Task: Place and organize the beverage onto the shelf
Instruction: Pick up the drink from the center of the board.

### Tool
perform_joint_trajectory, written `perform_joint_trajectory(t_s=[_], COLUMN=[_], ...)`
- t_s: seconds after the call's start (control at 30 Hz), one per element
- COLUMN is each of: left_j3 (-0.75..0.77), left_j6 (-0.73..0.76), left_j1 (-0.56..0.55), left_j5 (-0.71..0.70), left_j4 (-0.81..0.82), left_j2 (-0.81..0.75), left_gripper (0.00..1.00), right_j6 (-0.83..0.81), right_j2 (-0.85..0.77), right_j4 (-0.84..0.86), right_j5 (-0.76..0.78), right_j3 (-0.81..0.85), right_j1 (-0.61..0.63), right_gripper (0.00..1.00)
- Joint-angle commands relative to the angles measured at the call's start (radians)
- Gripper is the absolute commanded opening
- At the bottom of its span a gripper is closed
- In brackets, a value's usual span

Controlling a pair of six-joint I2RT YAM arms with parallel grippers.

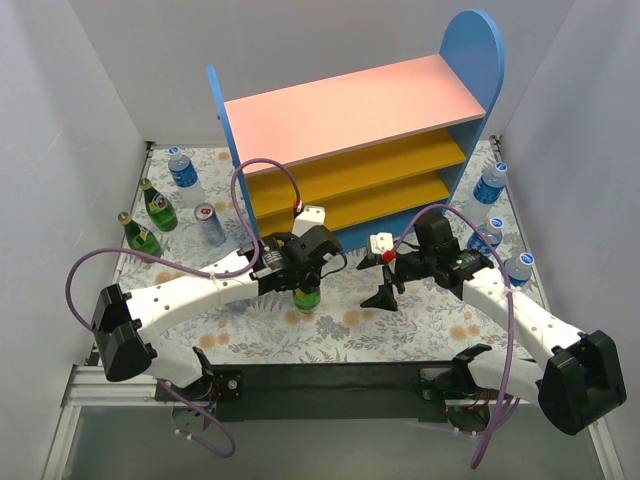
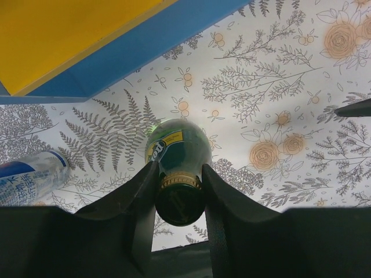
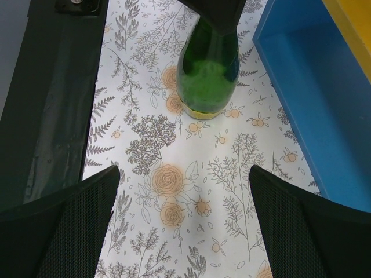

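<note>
Green glass bottle (image 1: 307, 298) stands upright on the floral tabletop (image 1: 420, 325), just in front of the shelf (image 1: 350, 110), its neck clamped in the left gripper (image 2: 179, 174). The right gripper (image 3: 184, 174) hangs wide open to its right. With the grasp made, the next move likely calls for a handover to the right gripper.

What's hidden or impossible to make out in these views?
- Top view: the left gripper covers the neck of the green bottle.
- Left wrist view: a blue-labelled container is cut by the left edge; bottle or can, unclear.
- Right wrist view: the bottle's top is hidden behind the left gripper.
- Top view: on the shelf, the pink top hides the lower boards' backs.
</note>
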Motion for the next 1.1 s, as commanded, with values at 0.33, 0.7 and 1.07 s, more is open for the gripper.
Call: perform_joint_trajectory(t_s=[0.33, 0.7, 1.07], left_j3=[0.098, 0.179, 0.288], left_j6=[0.079, 0.102, 0.116], left_j1=[-0.006, -0.006, -0.007], left_j5=[0.082, 0.100, 0.143], left_j4=[0.086, 0.110, 0.124], left_j2=[-0.027, 0.024, 0.084], left_gripper=[0.00, 0.00, 0.00], right_j6=[0.079, 0.097, 0.203], right_j2=[-0.003, 0.019, 0.011], right_j4=[0.127, 0.216, 0.398], right_j5=[-0.027, 0.024, 0.130], right_j3=[-0.032, -0.113, -0.162], right_j1=[-0.003, 0.041, 0.067], right_gripper=[0.98, 0.98, 0.98])
